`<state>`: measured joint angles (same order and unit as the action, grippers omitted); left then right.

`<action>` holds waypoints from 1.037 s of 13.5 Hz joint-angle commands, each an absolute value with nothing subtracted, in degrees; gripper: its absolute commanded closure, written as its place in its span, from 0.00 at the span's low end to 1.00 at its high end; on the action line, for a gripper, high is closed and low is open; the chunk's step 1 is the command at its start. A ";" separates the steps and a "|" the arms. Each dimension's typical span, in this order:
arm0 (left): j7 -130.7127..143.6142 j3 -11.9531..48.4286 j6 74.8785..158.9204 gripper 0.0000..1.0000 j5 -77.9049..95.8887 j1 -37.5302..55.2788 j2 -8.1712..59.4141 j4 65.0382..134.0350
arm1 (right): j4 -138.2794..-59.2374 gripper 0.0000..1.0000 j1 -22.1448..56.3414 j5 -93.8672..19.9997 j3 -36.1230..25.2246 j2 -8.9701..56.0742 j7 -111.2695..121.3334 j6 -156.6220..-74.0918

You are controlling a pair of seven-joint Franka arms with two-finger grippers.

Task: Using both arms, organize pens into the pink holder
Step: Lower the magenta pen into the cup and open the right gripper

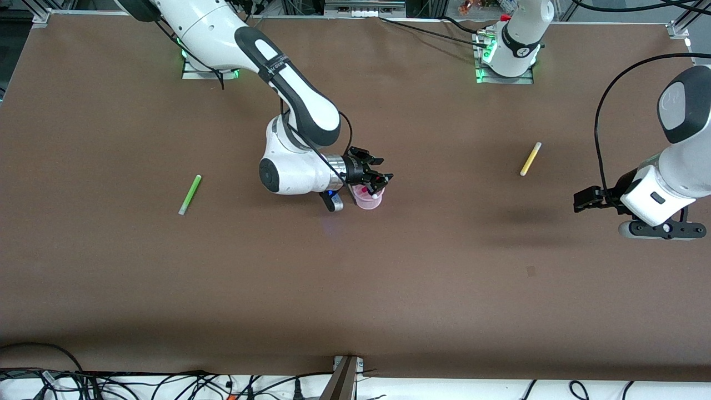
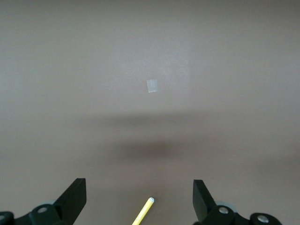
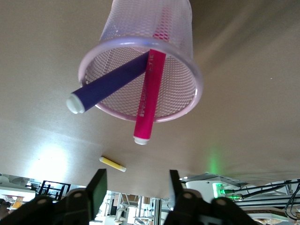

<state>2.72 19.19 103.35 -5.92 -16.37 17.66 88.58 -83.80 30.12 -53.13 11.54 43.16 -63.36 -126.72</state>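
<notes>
My right tool (image 1: 377,186) hangs spread over the pink holder (image 1: 369,200) mid-counter, purple pen (image 3: 105,89) and pink pen (image 3: 149,96) leaning inside; my left tool (image 2: 139,201), spread, waits over the yellow pen (image 1: 530,159)

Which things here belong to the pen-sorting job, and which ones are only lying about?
Belong to the job:
- pink holder, with purple pen and magenta pen standing in it
- green pen, flat on the table
- yellow pen, flat on the table
- right gripper, open, over the holder
- left gripper, open, near the yellow pen

Only lying about:
- small pale patch on the table
- cables along the table edge
</notes>
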 commanded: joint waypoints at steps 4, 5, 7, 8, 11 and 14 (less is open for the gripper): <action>1.41 19.42 103.97 0.00 -4.66 -16.96 16.79 89.56 | -83.14 0.00 30.41 -33.69 11.34 36.49 -63.28 -125.86; 1.41 19.42 103.97 0.00 -4.66 -16.96 16.79 89.65 | -83.23 0.00 30.32 -33.23 9.25 34.82 -63.37 -124.73; 1.14 19.42 103.89 0.00 -4.66 -17.05 16.70 89.65 | -82.53 0.00 30.15 -33.13 2.49 32.79 -62.23 -117.46; 1.06 19.42 103.97 0.00 -4.66 -17.05 16.70 89.65 | -82.44 0.00 29.62 -33.13 -0.32 31.48 -61.36 -115.25; 0.88 19.42 104.06 0.00 -5.01 -16.96 16.52 89.65 | -83.05 0.00 28.48 -31.83 -2.89 26.30 -49.42 -112.42; 0.97 19.42 104.94 0.00 -5.19 -16.88 16.52 89.47 | -83.41 0.00 28.48 -24.80 -5.62 20.85 -41.78 -104.53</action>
